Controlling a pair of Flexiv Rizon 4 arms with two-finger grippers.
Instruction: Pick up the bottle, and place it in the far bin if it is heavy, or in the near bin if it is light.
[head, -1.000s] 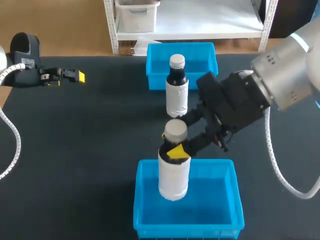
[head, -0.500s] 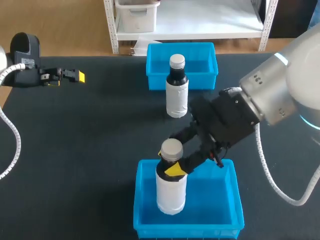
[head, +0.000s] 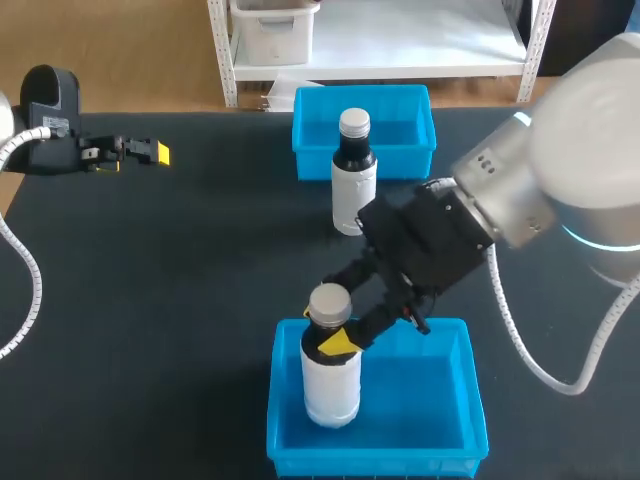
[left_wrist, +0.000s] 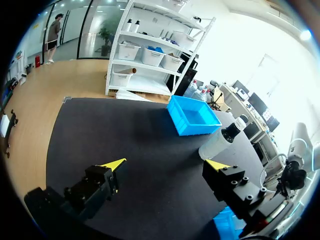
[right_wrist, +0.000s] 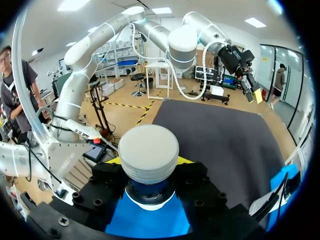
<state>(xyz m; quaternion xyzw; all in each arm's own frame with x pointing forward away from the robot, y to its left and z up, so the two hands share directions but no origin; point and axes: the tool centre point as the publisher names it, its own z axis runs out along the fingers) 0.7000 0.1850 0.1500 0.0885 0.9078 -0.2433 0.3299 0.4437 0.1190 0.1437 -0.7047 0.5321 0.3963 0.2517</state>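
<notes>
A bottle (head: 331, 365) with a white label, dark neck and pale cap stands upright inside the near blue bin (head: 440, 400), towards its left side. My right gripper (head: 336, 335) is shut on its neck just under the cap. Whether its base touches the bin floor I cannot tell. In the right wrist view the cap (right_wrist: 148, 151) sits between the fingers of that gripper (right_wrist: 149, 186), with blue bin (right_wrist: 150, 225) below. The far blue bin (head: 400, 125) stands at the back. My left gripper (head: 150, 152) is at the far left, open and empty (left_wrist: 167, 163).
A second bottle (head: 353, 178) of the same kind stands upright on the black mat just in front of the far bin, close behind my right wrist; it also shows in the left wrist view as bottle (left_wrist: 220, 142) beside the far bin (left_wrist: 192, 116).
My right arm has carried the bottle down and towards the near-left, lowering it from above the near bin's back rim into the bin. The left arm has not moved.
</notes>
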